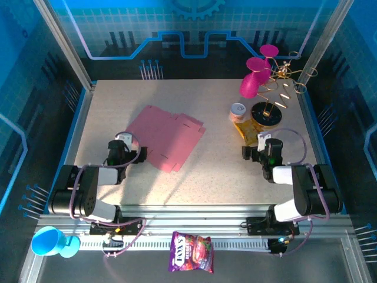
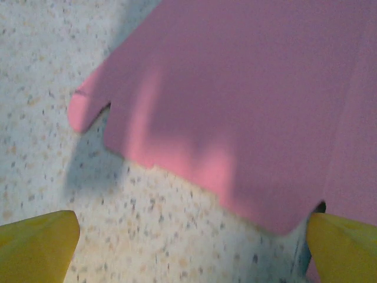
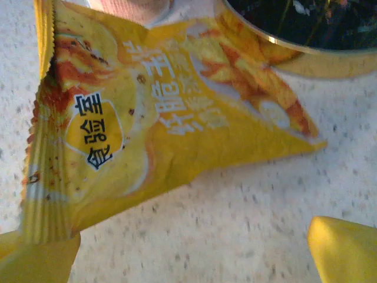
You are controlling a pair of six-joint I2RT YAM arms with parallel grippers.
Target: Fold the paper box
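a yellow snack bag (image 3: 147, 124) lies just beside a wire stand (image 1: 268, 112), magenta cups (image 1: 256, 79) behind it.

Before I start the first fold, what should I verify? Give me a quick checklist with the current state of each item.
1. Paper box lies flat and unfolded on the table: ok.
2. Left gripper is open and empty: ok.
3. The box's near flap sits just ahead of the left gripper's fingers: ok. Whether they touch it: cannot tell.
4. Right gripper is open and empty: ok.
5. Right gripper is at the box: not ok. It faces the yellow snack bag, apart from the box.
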